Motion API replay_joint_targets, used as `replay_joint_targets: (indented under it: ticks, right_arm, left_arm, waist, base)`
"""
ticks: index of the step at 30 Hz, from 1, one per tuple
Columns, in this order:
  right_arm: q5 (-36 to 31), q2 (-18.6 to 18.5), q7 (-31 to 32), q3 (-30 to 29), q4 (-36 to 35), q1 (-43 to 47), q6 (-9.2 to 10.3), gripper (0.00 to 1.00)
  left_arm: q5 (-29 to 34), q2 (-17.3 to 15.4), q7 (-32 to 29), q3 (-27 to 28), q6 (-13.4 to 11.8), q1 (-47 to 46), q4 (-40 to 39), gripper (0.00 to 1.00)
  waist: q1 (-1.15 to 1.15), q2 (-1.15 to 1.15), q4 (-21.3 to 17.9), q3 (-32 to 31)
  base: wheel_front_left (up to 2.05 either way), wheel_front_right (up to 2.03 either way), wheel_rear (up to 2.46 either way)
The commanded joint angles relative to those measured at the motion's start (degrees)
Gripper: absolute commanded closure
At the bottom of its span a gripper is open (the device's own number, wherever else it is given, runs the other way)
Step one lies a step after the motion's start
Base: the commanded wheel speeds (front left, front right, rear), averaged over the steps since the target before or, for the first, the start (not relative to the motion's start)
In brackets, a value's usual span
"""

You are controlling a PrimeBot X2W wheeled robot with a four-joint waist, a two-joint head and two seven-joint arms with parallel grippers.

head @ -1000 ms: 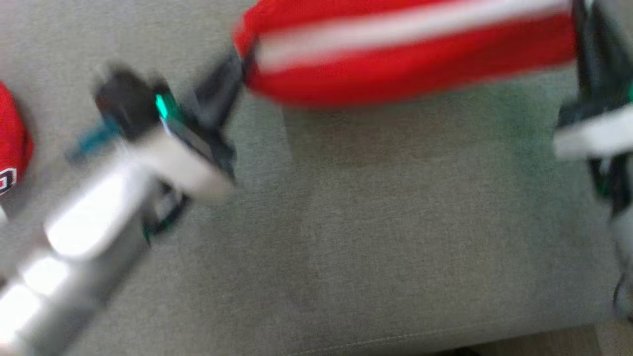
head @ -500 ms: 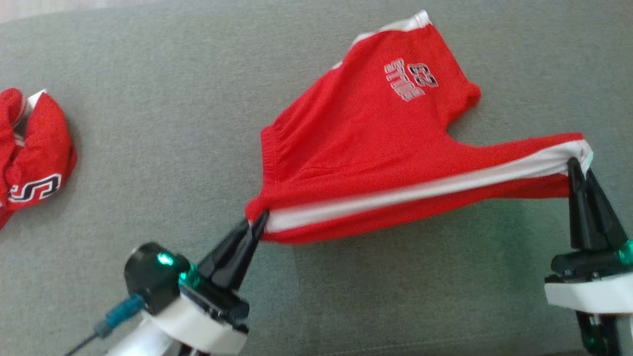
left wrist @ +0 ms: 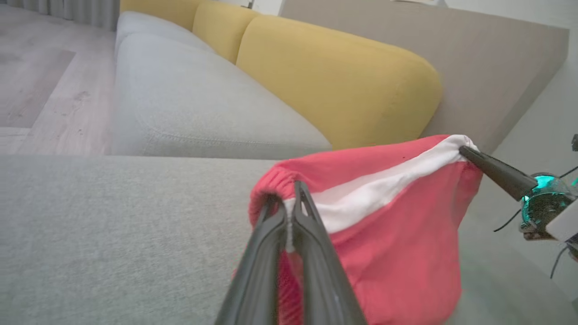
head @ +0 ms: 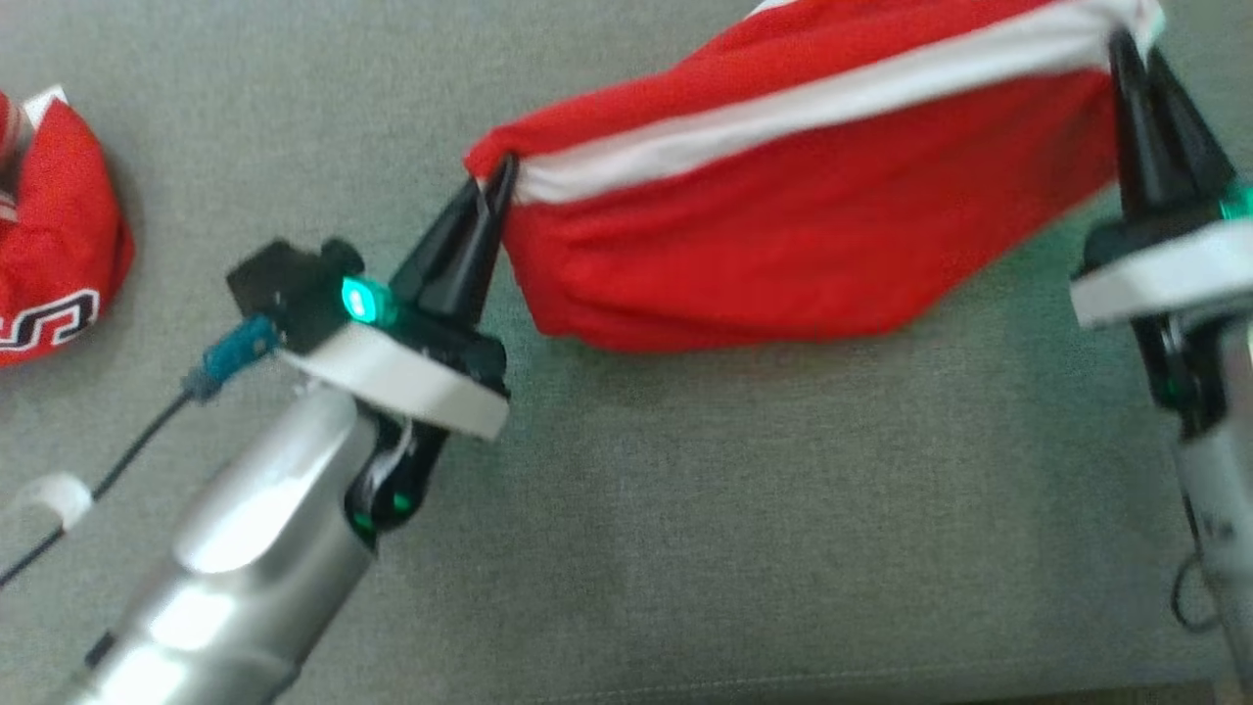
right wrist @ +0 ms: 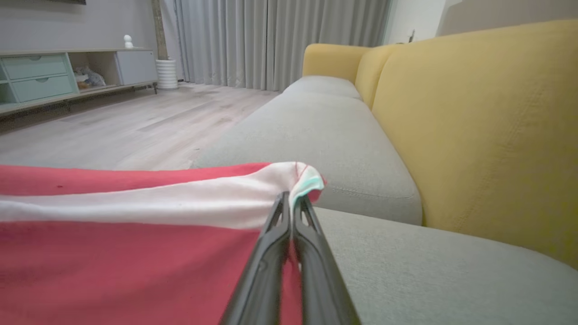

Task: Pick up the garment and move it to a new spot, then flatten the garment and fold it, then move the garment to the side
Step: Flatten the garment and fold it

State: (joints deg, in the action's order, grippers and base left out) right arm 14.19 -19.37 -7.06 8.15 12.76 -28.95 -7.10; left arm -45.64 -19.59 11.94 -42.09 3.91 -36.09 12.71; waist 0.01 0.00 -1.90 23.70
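**A:** In the head view we see the red garment (head: 783,225), with its white stripe, stretched across the upper middle and right of the frame over the grey sofa seat (head: 685,529).

**B:** Yes. Our left gripper (head: 494,188), centre-left, has its jaws pressed together on the garment's left corner. Our right gripper (head: 1126,59), at the upper right, pinches the striped right end. We cannot tell whether the lower edge touches the seat.

**A:** A second red garment (head: 59,235) lies bunched at the left edge, well apart.

**B:** In the left wrist view our fingers rise from the bottom middle, closed on the gathered edge. The cloth hangs toward the lower right, and the right gripper's tip nips the white end at the right.

**A:** Yellow back cushions (left wrist: 338,85) run across the top there.

**B:** In the right wrist view our fingers meet at the centre, clamped on the white hem. The garment spreads across the lower left, with wood floor (right wrist: 135,126) and curtains (right wrist: 280,40) behind.
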Motion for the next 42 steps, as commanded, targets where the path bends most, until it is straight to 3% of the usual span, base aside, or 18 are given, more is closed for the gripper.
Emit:
replay_joint_targets:
  ticks: [1,10,11,12,13,14,15,16,17,18,25,36,37,38,39,40,42]
  right_arm:
    - [0.96,-1.48,-0.51,2.08,2.49,-2.78,-0.39,1.0]
    - [3.05,0.99,-5.56,9.48,21.45,-16.43,-0.39,1.0]
    - [3.3,1.48,-6.09,10.07,23.25,-17.63,-0.39,0.94]
    - [3.62,1.88,-6.55,10.46,24.99,-18.72,-0.39,0.78]
    - [3.91,2.17,-6.93,10.57,26.69,-19.71,-0.39,0.55]
    - [4.07,2.42,-7.22,10.84,28.17,-20.54,-0.39,0.0]
    - [4.26,2.61,-7.46,11.02,29.42,-21.21,-0.39,0.0]
    - [4.45,2.72,-7.63,11.06,30.49,-21.72,-0.39,0.0]
    - [4.67,2.77,-7.75,11.1,31.35,-22.05,-0.39,0.0]
    - [4.95,2.7,-7.82,11.13,32.0,-22.14,-0.39,0.0]
    - [8.33,1.5,-7.92,12.32,36.75,-19.32,-0.39,0.0]
    - [16.43,1.66,-2.88,14.88,48.21,-18.45,-0.39,0.0]
    - [17.25,1.76,-2.28,15.18,48.75,-18.22,-0.39,0.07]
    - [18.04,1.79,-1.84,15.41,49.21,-18.02,-0.39,0.53]
    - [18.71,1.7,-1.63,15.67,49.55,-17.82,-0.39,0.89]
    - [19.41,1.62,-1.67,15.93,49.68,-17.56,-0.39,1.0]
    - [20.92,1.17,-2.67,15.76,50.02,-17.16,-0.39,1.0]
  left_arm:
    - [0.2,-0.32,0.61,2.88,0.49,-3.54,0.99,1.0]
    - [2.34,1.86,2.61,2.82,2.86,-10.36,11.15,1.0]
    - [2.54,2.19,2.74,2.9,3.0,-10.96,12.09,1.0]
    - [2.72,2.54,2.84,2.98,3.12,-11.52,12.93,1.0]
    - [2.82,2.93,2.91,3.19,3.22,-11.99,13.7,1.0]
    - [3.02,3.29,2.97,3.45,3.28,-12.41,14.45,1.0]
    - [3.34,3.65,3.0,3.73,3.35,-12.76,14.96,0.66]
    - [3.57,4.1,3.02,4.17,3.4,-12.91,15.27,0.52]
    - [4.28,4.37,3.03,4.76,3.42,-12.96,15.52,0.13]
    - [5.53,4.54,3.03,5.18,3.43,-12.86,15.6,0.0]
    - [15.27,6.25,3.05,10.94,0.68,-5.89,10.31,0.0]
    - [23.59,9.48,3.06,18.74,-0.98,11.92,-2.8,0.0]
    - [24.25,9.87,3.06,19.59,-1.35,13.41,-4.22,0.0]
    - [24.92,10.26,3.06,20.41,-1.68,14.89,-5.64,0.0]
    - [25.44,10.74,3.06,21.23,-2.0,16.4,-7.04,0.0]
    - [25.83,11.29,3.06,21.98,-2.29,17.96,-8.39,0.0]
    - [26.56,12.14,3.06,23.17,-2.65,20.99,-10.78,0.0]
  waist:
    - [-0.01,0.0,0.26,1.62]
    - [-0.01,0.0,0.6,4.64]
    - [-0.01,0.0,0.68,4.91]
    - [-0.01,0.0,0.8,5.15]
    - [-0.01,0.0,0.96,5.38]
    - [-0.01,0.0,1.11,5.53]
    - [-0.01,0.0,1.26,5.6]
    - [-0.01,0.0,1.44,5.56]
    - [-0.01,0.0,1.61,5.47]
    - [-0.01,0.0,1.79,5.25]
    - [-0.01,0.0,3.07,2.05]
    - [-0.01,0.0,8.11,-1.88]
    - [-0.01,0.0,8.5,-2.23]
    - [-0.01,0.0,8.85,-2.59]
    - [-0.01,0.0,9.17,-2.99]
    - [-0.01,0.0,9.45,-3.42]
    - [-0.01,0.0,9.88,-4.35]
  base:
    - [0.0,0.0,0.0]
    - [0.0,0.0,0.0]
    - [0.0,0.0,0.0]
    - [0.0,0.0,0.0]
    - [0.0,0.0,0.0]
    - [0.0,0.0,0.0]
    - [0.0,0.0,0.0]
    - [0.0,0.0,0.0]
    - [0.0,0.0,0.0]
    - [0.0,0.0,0.0]
    - [0.0,0.0,0.0]
    - [0.0,0.0,0.0]
    - [0.0,0.0,0.0]
    - [0.0,0.0,0.0]
    - [0.0,0.0,0.0]
    - [0.0,0.0,0.0]
    - [0.0,0.0,0.0]
